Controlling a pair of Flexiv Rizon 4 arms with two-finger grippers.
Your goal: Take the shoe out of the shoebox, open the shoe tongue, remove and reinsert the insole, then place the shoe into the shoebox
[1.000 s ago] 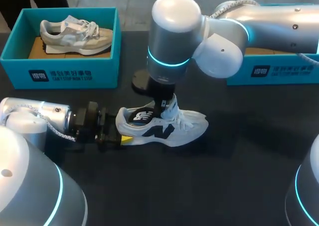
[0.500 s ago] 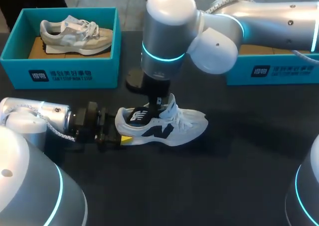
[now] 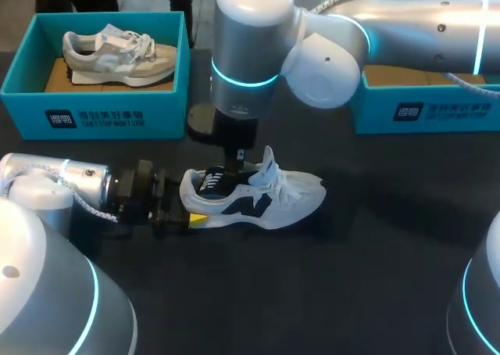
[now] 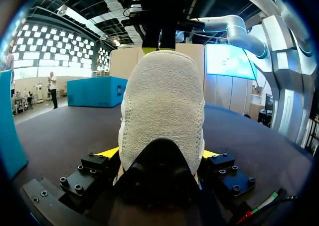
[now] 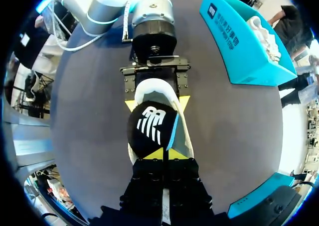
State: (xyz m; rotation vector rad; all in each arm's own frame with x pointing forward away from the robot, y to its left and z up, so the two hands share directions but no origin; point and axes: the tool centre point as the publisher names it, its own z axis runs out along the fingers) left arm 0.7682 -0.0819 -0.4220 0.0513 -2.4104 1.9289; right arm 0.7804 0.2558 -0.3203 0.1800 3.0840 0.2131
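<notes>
Head view — two shoes [image 3: 266,202] [image 3: 117,54] (two shoeboxes [image 3: 94,116] [image 3: 426,111])

High rear head view, close wrist views, all sharing the shoe [image 3: 291,202]

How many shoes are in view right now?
2. A grey shoe lies in the left shoebox; a white shoe stands on the table, heel in the left gripper. The right shoebox's inside is mostly hidden.
</notes>
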